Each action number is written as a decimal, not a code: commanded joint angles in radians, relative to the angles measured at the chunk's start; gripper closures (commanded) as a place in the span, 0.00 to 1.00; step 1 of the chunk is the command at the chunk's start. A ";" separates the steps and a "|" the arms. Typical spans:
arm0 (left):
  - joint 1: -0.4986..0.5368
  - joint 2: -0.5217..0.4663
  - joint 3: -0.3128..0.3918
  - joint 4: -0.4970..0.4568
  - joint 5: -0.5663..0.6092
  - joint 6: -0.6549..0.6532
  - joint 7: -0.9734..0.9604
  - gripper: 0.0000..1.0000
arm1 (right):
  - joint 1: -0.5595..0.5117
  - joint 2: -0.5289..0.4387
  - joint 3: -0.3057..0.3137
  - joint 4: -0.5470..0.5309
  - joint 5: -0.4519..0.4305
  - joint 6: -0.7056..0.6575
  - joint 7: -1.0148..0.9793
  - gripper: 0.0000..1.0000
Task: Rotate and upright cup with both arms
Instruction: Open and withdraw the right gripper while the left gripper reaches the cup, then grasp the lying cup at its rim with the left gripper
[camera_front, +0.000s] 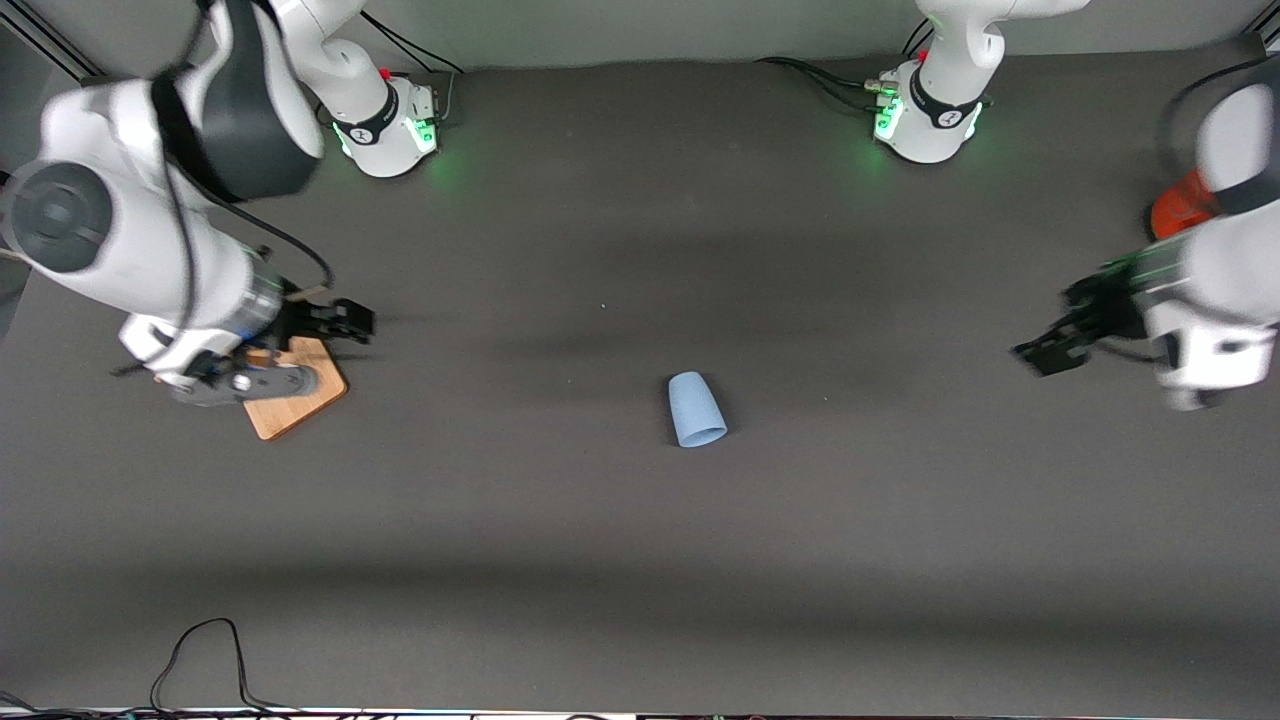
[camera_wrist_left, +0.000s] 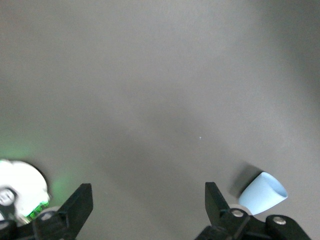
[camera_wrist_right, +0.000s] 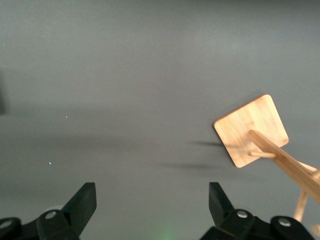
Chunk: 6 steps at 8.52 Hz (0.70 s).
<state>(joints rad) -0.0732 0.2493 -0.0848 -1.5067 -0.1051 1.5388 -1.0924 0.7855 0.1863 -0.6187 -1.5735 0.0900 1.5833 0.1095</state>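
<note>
The pale blue cup (camera_front: 697, 408) lies on its side in the middle of the dark table, its wider rim toward the front camera. It also shows in the left wrist view (camera_wrist_left: 262, 194). My left gripper (camera_front: 1050, 350) hangs open and empty above the table toward the left arm's end, well apart from the cup; its jaws stand wide in its wrist view (camera_wrist_left: 146, 192). My right gripper (camera_front: 345, 320) is open and empty over the table at the right arm's end, beside a wooden stand; its jaws stand wide in its wrist view (camera_wrist_right: 151, 192).
A small wooden stand with a square base and pegs stands under the right arm and shows in the right wrist view (camera_wrist_right: 251, 130). An orange-red can (camera_front: 1180, 205) stands at the left arm's end, partly hidden by that arm. A black cable (camera_front: 200, 650) loops at the front edge.
</note>
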 joint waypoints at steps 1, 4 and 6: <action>-0.083 0.180 0.010 0.187 -0.016 -0.077 -0.246 0.00 | 0.023 -0.115 -0.044 -0.069 -0.059 -0.023 -0.042 0.00; -0.186 0.341 0.010 0.285 -0.085 -0.071 -0.395 0.00 | 0.021 -0.152 -0.141 -0.057 -0.056 -0.085 -0.096 0.00; -0.221 0.520 -0.027 0.421 -0.100 -0.010 -0.509 0.00 | 0.021 -0.232 -0.161 -0.071 -0.061 -0.092 -0.097 0.00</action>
<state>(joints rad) -0.2715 0.6290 -0.0984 -1.2360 -0.1889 1.5283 -1.5310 0.7879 0.0387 -0.7702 -1.6137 0.0512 1.5035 0.0210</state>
